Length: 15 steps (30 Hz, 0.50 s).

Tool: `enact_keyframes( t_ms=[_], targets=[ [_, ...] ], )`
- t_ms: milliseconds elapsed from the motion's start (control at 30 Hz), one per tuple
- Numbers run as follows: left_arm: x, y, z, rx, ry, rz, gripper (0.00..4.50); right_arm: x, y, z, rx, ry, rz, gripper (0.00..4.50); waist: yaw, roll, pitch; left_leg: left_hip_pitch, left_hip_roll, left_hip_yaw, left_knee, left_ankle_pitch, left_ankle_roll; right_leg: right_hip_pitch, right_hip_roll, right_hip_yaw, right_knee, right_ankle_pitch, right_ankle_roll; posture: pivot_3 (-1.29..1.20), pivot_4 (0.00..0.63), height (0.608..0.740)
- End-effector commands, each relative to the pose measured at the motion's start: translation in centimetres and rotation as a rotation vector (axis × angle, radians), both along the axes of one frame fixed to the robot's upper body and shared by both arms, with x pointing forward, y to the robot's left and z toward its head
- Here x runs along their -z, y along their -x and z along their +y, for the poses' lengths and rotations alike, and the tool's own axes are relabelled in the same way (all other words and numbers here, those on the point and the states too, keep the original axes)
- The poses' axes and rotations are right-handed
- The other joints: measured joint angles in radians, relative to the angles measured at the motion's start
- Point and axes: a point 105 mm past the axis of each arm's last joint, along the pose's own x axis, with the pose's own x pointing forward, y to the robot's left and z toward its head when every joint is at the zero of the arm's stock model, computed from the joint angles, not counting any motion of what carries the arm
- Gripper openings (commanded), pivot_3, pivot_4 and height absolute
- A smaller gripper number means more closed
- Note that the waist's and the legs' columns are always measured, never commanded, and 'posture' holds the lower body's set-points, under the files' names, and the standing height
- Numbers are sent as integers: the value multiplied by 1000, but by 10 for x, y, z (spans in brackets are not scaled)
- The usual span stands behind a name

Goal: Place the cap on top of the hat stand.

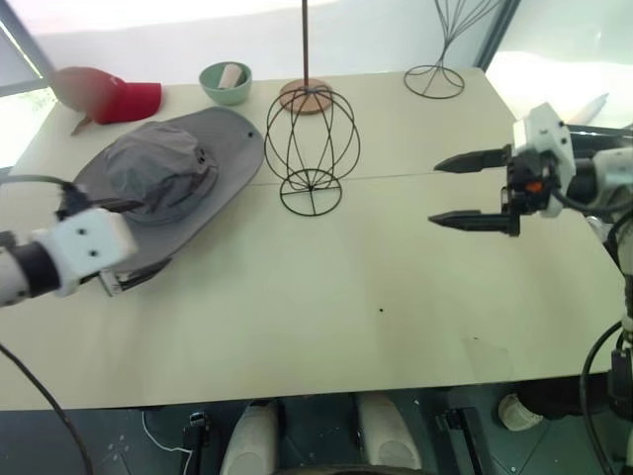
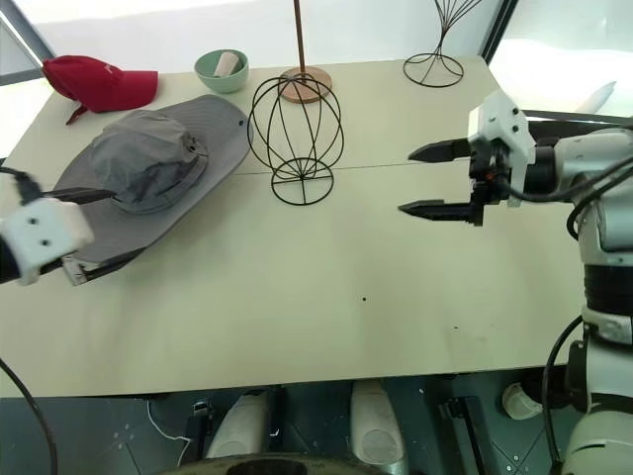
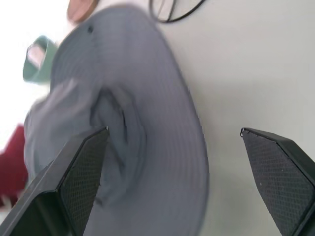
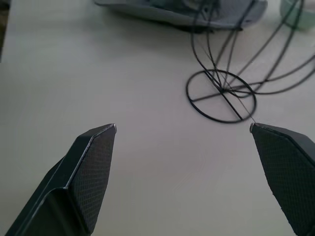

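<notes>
Grey floppy wide-brimmed fabric sun hat (image 2: pixel 143 168) lies flat on the pale table (image 2: pixel 326 307), at 9 o'clock of the black globe-shaped wire stand (image 2: pixel 295 134), brim just beside it. My left gripper (image 3: pixel 172 142) is spread wide, empty, over the hat's near brim. My right gripper (image 2: pixel 433 180), wide open too, hovers at the stand's 3 o'clock, apart.

Lab-like room: bare test table (image 1: pixel 326 297)
</notes>
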Motion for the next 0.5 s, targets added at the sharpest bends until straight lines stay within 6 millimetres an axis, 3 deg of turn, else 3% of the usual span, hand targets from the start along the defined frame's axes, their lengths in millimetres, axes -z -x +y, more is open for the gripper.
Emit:
enact_keyframes(
  t_ms=[33,233,500],
  targets=[
    [9,-21,-5,-4,-103,-84,4500,-14,22,9,0,-25,-39,4463,1,0,0,0,0,0,1,0,0,0,0,0,0,0,0,0,150,740],
    [29,-54,-21,-26,-205,-184,4500,-16,45,18,-7,-36,-27,4463,20,0,0,0,0,0,4,0,1,2,0,0,0,0,0,0,150,740],
    [47,-83,-37,-46,-346,-312,4500,-26,50,24,5,-60,-54,4463,26,-3,-1,0,0,0,5,-1,1,4,0,-1,0,0,1,0,150,740]
  ],
)
